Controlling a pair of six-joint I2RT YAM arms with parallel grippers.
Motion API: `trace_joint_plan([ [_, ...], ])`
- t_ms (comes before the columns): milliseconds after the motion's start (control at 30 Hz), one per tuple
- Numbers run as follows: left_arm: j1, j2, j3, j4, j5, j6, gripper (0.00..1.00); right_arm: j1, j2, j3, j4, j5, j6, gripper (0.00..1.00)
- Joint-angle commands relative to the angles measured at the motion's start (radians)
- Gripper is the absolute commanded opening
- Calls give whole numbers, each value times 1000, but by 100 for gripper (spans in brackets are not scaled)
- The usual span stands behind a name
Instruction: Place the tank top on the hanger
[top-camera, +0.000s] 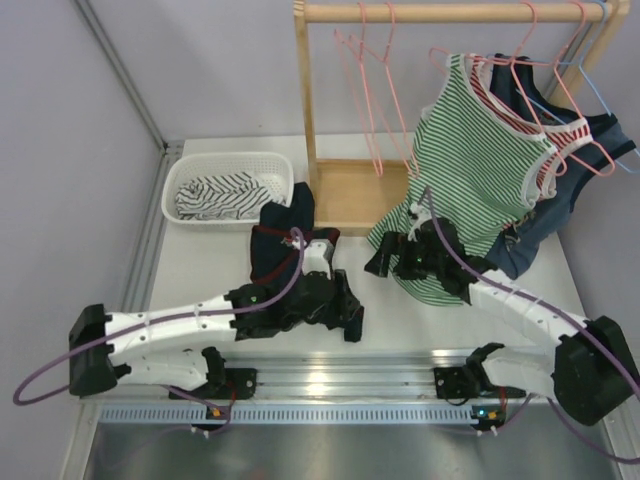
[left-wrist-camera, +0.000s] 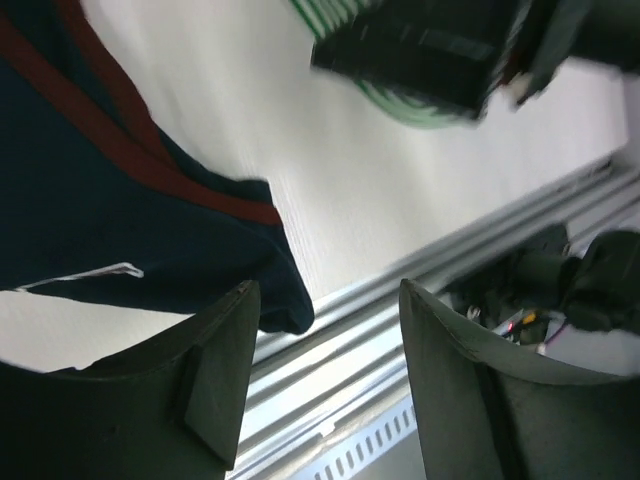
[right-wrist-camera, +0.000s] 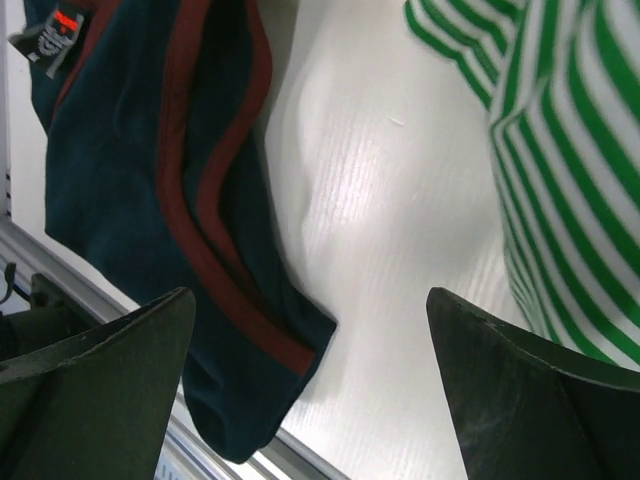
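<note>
The tank top (top-camera: 283, 252) lies crumpled on the white table, navy with maroon trim; part of its white print shows. It also shows in the left wrist view (left-wrist-camera: 90, 190) and in the right wrist view (right-wrist-camera: 130, 150). Empty pink hangers (top-camera: 368, 95) hang on the wooden rack. My left gripper (top-camera: 338, 302) is open and empty, over the tank top's near right corner (left-wrist-camera: 328, 290). My right gripper (top-camera: 384, 258) is open and empty, low over the table just right of the tank top's edge (right-wrist-camera: 310, 300).
A green-and-white striped top (top-camera: 475, 170) and a plain navy top (top-camera: 560, 195) hang on the rack (top-camera: 308, 110), beside a light blue hanger (top-camera: 600, 95). A white basket (top-camera: 228, 157) with striped cloth stands back left. A metal rail (top-camera: 340, 375) runs along the near edge.
</note>
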Motion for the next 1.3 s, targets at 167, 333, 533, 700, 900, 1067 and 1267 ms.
trace_joint_plan([
  [167,93,-137,153,-461,-367,-175,63,126,197,95,313,99,110,100],
  [333,495,-103,176,-493,-159,-27,55,195,334,143,441,214,166,100],
  [533,759,-48,185,-390,-89,100,54,249,475,218,565,292,257,98],
  [700,921,12,141,-300,-8,168,53,267,558,285,578,344,283,96],
  [900,1029,87,99,-149,107,246,50,267,641,348,565,390,308,93],
  [1067,1073,185,128,-53,176,312,48,269,668,371,530,407,320,88],
  [1267,1090,279,137,21,231,349,47,267,665,371,510,420,302,79],
])
